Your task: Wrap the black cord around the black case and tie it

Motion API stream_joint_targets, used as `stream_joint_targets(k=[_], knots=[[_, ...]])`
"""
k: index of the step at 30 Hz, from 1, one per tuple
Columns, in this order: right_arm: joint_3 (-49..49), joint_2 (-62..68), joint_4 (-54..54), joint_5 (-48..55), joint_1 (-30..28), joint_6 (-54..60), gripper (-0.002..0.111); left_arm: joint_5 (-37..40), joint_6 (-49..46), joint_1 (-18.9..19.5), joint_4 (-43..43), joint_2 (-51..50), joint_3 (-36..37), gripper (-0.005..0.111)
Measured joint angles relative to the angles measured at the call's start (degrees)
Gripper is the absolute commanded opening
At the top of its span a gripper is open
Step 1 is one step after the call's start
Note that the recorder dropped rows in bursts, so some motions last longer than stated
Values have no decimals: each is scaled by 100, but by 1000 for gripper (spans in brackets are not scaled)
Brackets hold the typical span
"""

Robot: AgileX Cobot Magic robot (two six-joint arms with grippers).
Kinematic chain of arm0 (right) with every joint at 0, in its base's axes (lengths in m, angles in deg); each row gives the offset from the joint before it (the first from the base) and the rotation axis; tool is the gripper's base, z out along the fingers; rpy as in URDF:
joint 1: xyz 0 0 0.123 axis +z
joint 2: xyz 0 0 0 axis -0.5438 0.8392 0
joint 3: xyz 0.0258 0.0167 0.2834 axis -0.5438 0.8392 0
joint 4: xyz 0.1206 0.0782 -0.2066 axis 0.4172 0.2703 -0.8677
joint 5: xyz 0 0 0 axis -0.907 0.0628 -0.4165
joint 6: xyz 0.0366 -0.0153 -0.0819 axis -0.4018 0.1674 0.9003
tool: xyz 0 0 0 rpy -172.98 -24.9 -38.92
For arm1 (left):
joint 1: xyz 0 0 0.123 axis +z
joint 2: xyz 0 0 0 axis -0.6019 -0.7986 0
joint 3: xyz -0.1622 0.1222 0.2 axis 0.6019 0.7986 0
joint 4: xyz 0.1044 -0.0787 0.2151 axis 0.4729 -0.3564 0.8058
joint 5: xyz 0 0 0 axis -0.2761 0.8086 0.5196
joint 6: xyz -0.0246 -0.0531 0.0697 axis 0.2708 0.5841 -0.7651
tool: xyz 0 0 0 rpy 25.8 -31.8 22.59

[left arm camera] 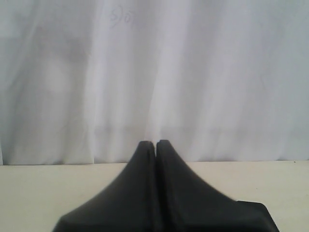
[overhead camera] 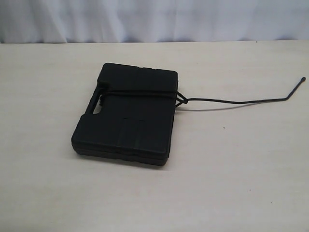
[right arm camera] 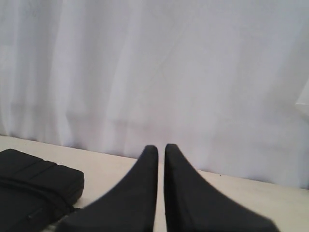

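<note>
Lying flat on the table, the black case has its handle slot on the side away from the right claw. The black cord runs across the lid just beyond the slot, in a tight band from one edge to the other. It gathers into a knot against the case's edge on the right claw's side. From that knot a single loose tail trails away over the bare table, bends, and finishes in a small knotted tip well apart from the case.

The right claw is closed, its two dark fingers side by side with only a thin slit between them and nothing gripped. The case sits near this claw, off to one side of its fingers and not touching them. The cord is seen crossing the corner nearest the claw.

The left claw is closed too, tips pressed together and empty, hanging above pale table. Both claws point toward a white curtain that hangs along the table's far edge. Neither claw shows in the exterior view.
</note>
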Motion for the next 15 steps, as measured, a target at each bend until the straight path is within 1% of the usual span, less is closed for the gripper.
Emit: stream_joint_targets(k=[3,7,13,15], knots=[[0,-229,-465,580,-377,-603,4,0,0,0,-4,0,0,0],[12,-239,-1083,1291,-600,-1332,4,0,0,0,-14,0,0,0],[12,-239,-1151,1886,-1039,-1577,4,-21,0,0,-14,0,0,0],[12,-244,-1151,2019,-1098,-1620,4,-21,0,0,-14,0,0,0]])
